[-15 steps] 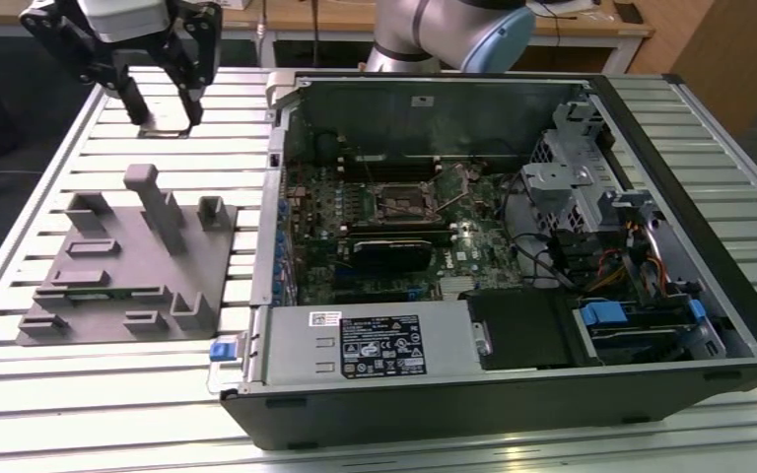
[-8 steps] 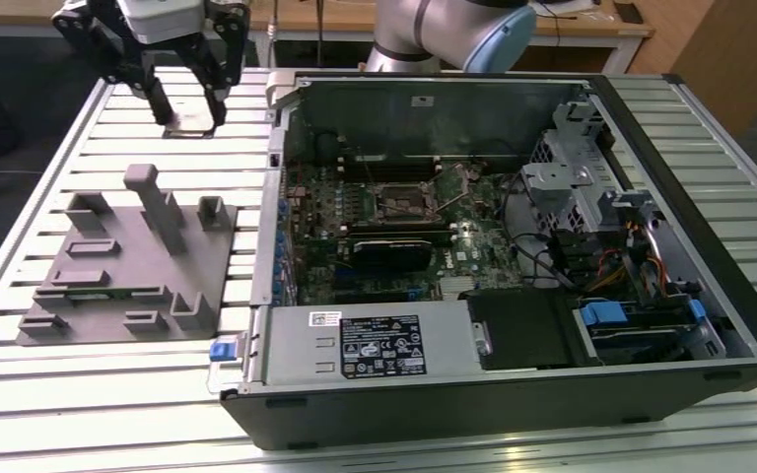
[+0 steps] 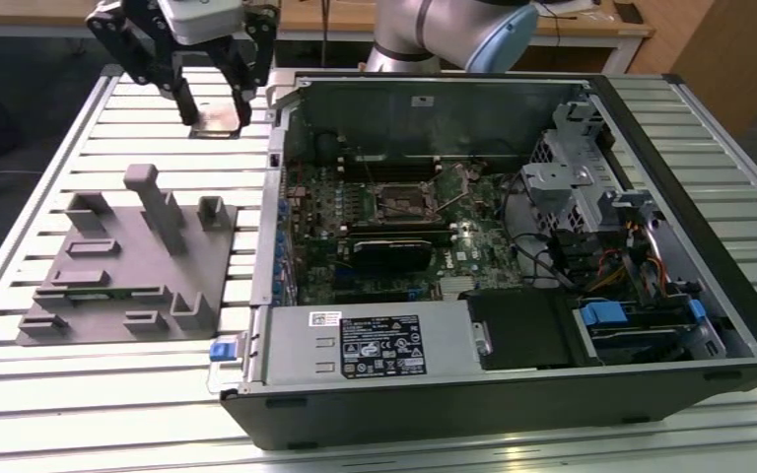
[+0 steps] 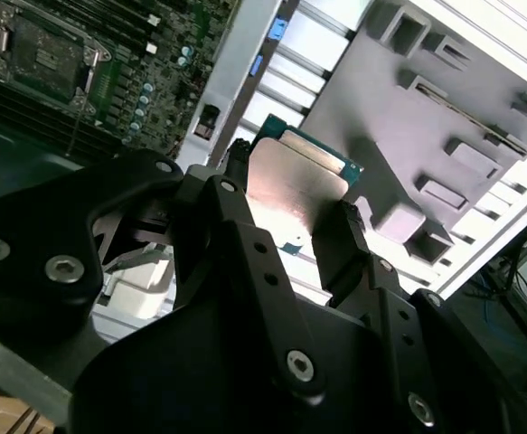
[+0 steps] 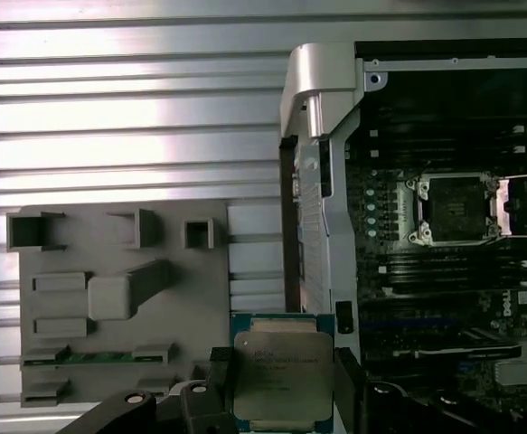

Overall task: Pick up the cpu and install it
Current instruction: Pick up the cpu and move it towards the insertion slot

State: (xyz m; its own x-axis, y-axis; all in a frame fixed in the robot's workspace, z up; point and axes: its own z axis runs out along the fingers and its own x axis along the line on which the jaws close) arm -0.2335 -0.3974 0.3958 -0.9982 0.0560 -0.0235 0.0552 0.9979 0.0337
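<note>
In the exterior view my gripper (image 3: 216, 110) hangs above the slatted table, beyond the grey fixture (image 3: 129, 266) and to the exterior view's left of the open computer case (image 3: 511, 256). It is shut on the cpu (image 3: 217, 120), a small flat square chip with a pale metal top. Both wrist views show the cpu (image 5: 281, 375) (image 4: 290, 194) clamped by its edges between the two black fingers (image 5: 216, 384) (image 4: 346, 240). Inside the case, the black-framed motherboard socket (image 3: 398, 202) (image 5: 451, 210) (image 4: 46, 54) lies apart from the gripper.
The grey fixture (image 5: 109, 298) (image 4: 426, 117), with several upright blocks, lies flat on the table nearer the exterior camera than the held chip. The case's metal side wall (image 5: 313, 181) stands between gripper and motherboard. Drive bays and cables (image 3: 615, 227) fill the case's far side.
</note>
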